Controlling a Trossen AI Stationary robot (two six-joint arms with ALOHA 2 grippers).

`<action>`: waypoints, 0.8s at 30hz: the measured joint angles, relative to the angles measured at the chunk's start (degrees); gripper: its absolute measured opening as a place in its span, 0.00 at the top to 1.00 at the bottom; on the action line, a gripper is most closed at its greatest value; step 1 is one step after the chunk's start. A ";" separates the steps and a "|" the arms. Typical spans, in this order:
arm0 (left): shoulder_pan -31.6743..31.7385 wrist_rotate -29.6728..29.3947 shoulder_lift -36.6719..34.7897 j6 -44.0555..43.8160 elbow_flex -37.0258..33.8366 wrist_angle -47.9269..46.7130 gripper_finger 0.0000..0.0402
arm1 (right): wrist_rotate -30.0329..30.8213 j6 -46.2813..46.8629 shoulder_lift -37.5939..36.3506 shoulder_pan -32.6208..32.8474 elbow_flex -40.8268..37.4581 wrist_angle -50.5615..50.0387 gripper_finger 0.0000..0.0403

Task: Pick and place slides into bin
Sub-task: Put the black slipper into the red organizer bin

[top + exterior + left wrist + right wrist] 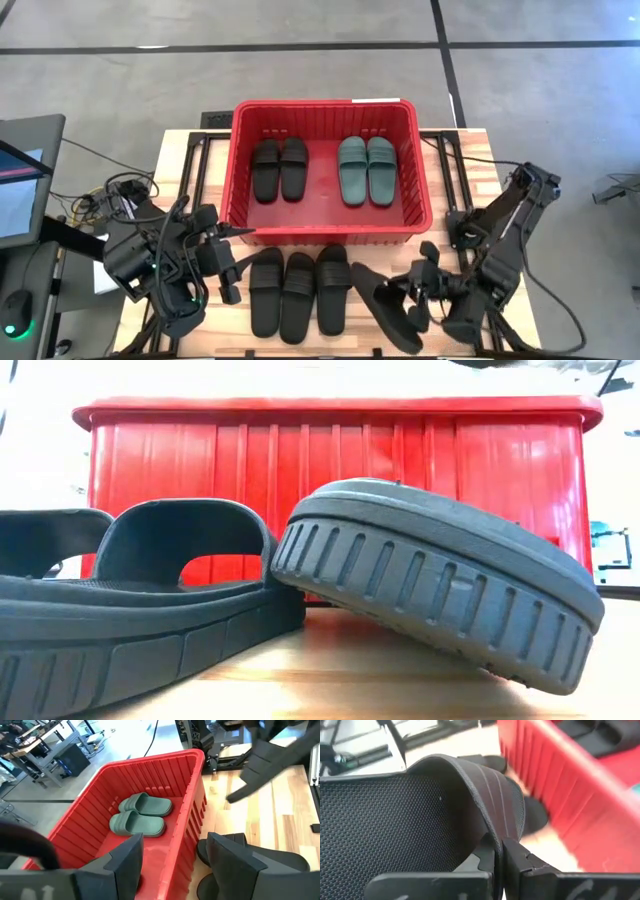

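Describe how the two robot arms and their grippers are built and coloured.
Both arms are dark, nearly black, made of boxy jointed segments with black cables looped along them. The left gripper has two broad, flat, angular dark fingers with a matte finish. The right gripper has the same blocky black fingers, with faint pale lettering on its body. Small bright green lights show on the left arm.

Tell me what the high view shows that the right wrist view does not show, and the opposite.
Only the high view shows the black pair and the green pair in full inside the red bin, three black slides in a row on the table, and the open left gripper. Only the right wrist view shows the right gripper pinching the strap closely. Both show the tilted black slide it holds, beside the bin.
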 joint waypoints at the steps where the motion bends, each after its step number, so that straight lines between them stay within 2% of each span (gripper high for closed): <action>1: 0.00 0.02 0.00 0.05 0.00 0.00 0.49 | 0.18 -1.43 -0.73 -0.82 0.01 0.10 1.00; 14: 0.00 0.05 0.02 -0.83 0.00 0.00 0.49 | 1.35 -26.89 -8.44 -15.87 0.01 -1.00 1.00; 24: 0.00 -3.12 0.02 -2.78 0.00 0.00 0.49 | 1.11 -47.77 -12.53 -32.68 0.01 -4.40 1.00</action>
